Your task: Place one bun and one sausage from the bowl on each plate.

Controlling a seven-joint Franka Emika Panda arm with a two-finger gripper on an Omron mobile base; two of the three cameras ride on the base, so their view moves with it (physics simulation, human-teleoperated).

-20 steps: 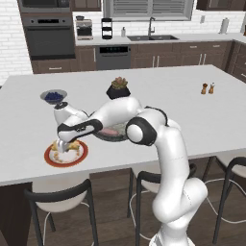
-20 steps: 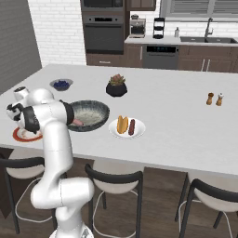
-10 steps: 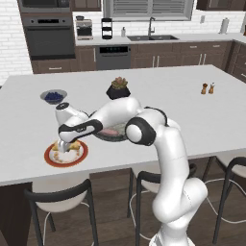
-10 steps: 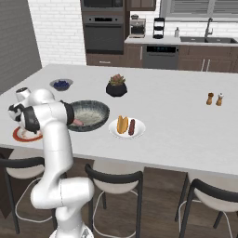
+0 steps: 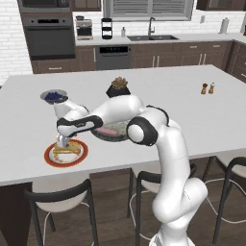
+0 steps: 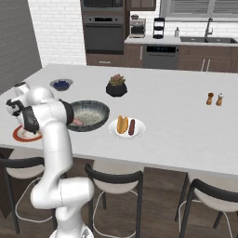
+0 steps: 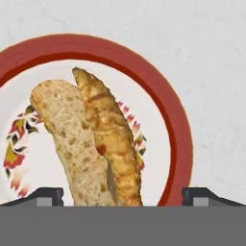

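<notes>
While the arm reached low over the near left part of the island counter [image 5: 202, 120], the gripper [image 5: 62, 142] hung just above the red-rimmed plate [image 5: 50, 158], fingers pointing down at it. Seen from the hand camera, the two dark fingertips [image 7: 48, 196] stood wide apart at the frame's bottom corners, and nothing was clamped between them; the jaws were spread well clear of the food below. Directly beneath the gripper, on that plate [image 7: 178, 139], lay a split bun [image 7: 67, 139], its two halves side by side and touching along their lengths, both running from the plate's middle toward the gripper. A floral pattern showed on the plate's white centre to one side of the bun.

Beyond the gripper, along the arm toward its elbow, sat the wide dark-grey bowl [image 6: 95, 116] with a pale speckled inside; a pinkish sausage [image 5: 108, 130] lay in it near the forearm. Past the bowl, farther from the gripper, a white plate [image 6: 139, 132] carried another bun [image 6: 122, 124] and a dark sausage [image 6: 131, 126] next to each other. Behind the gripper, toward the far side of the counter, stood a small grey bowl of blue berries [image 5: 54, 96], and farther off a black pot with a plant [image 5: 119, 88]. Well away, near the counter's opposite end, a pair of salt and pepper shakers [image 5: 208, 88] stood close together.
</notes>
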